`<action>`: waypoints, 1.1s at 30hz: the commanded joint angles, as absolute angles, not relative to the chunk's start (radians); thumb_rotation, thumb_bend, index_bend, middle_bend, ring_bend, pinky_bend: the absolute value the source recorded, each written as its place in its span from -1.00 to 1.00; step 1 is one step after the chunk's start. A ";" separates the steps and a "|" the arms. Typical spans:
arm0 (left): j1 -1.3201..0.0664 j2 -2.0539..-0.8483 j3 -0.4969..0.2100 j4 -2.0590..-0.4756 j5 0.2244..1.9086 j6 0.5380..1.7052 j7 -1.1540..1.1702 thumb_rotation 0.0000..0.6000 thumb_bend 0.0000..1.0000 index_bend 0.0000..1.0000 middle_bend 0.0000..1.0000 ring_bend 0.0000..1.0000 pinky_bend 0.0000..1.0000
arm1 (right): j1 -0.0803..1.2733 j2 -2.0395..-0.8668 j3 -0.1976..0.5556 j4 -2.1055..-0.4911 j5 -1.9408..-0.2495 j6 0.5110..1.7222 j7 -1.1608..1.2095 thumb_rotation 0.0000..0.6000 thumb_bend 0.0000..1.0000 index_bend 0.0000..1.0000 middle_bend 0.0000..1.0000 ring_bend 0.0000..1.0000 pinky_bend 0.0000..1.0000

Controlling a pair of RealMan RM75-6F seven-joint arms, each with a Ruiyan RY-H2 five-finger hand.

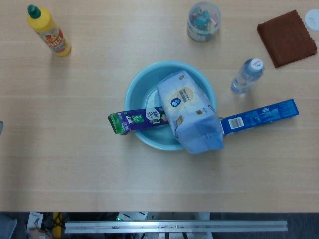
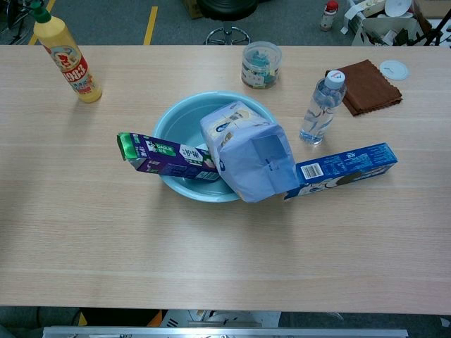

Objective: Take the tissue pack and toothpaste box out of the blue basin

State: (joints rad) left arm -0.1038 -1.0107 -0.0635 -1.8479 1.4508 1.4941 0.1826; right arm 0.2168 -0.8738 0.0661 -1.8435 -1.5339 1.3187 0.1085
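Observation:
The light blue basin (image 1: 144,84) (image 2: 176,123) sits at the table's middle. A pale blue tissue pack (image 1: 187,107) (image 2: 246,151) lies slanted in it, its near end hanging over the basin's front right rim. A purple toothpaste box with a green end (image 1: 137,119) (image 2: 162,155) rests across the front left rim, its right end hidden under the pack. Neither view shows a hand. At the left border of the head view there is a small grey sliver (image 1: 1,128) that I cannot identify.
A long blue box (image 1: 259,116) (image 2: 345,167) lies on the table right of the basin, one end by the pack. Around it stand a water bottle (image 1: 246,76), a clear jar (image 1: 203,21), a yellow bottle (image 1: 49,31) and a brown cloth (image 1: 287,38).

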 commanded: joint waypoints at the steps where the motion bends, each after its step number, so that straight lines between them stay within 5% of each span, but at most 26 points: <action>1: -0.103 -1.008 -0.065 -1.848 1.448 1.495 0.184 1.00 -0.50 -0.78 -0.47 -0.65 -0.46 | 0.234 -0.877 0.070 -1.848 -1.544 1.302 0.102 1.00 -0.61 -0.48 -0.36 -0.53 -0.21; 9: -0.098 -0.999 -0.069 -1.854 1.443 1.503 0.184 1.00 -0.50 -0.78 -0.47 -0.65 -0.46 | 0.299 -0.887 0.079 -1.868 -1.581 1.231 0.073 1.00 -0.64 -0.48 -0.36 -0.53 -0.21; 15: -0.095 -0.991 -0.071 -1.862 1.433 1.503 0.186 1.00 -0.50 -0.78 -0.47 -0.65 -0.46 | 0.350 -0.906 0.079 -1.882 -1.625 1.181 0.049 1.00 -0.95 -0.48 -0.39 -0.54 -0.22; 22: -0.100 -0.988 -0.073 -1.871 1.437 1.499 0.193 1.00 -0.50 -0.78 -0.48 -0.65 -0.46 | 0.441 -0.941 0.058 -1.915 -1.687 1.049 -0.024 1.00 -1.00 -0.97 -0.81 -0.83 -0.49; 26: -0.098 -0.986 -0.070 -1.875 1.441 1.500 0.193 1.00 -0.50 -0.78 -0.49 -0.65 -0.46 | 0.493 -1.001 0.060 -1.931 -1.675 0.966 -0.116 1.00 -1.00 -1.00 -0.99 -0.98 -0.62; 33: -0.080 -0.972 -0.066 -1.876 1.443 1.522 0.175 1.00 -0.50 -0.78 -0.49 -0.65 -0.46 | 0.576 -1.131 0.077 -1.920 -1.604 0.846 -0.258 1.00 -1.00 -1.00 -1.00 -1.00 -0.67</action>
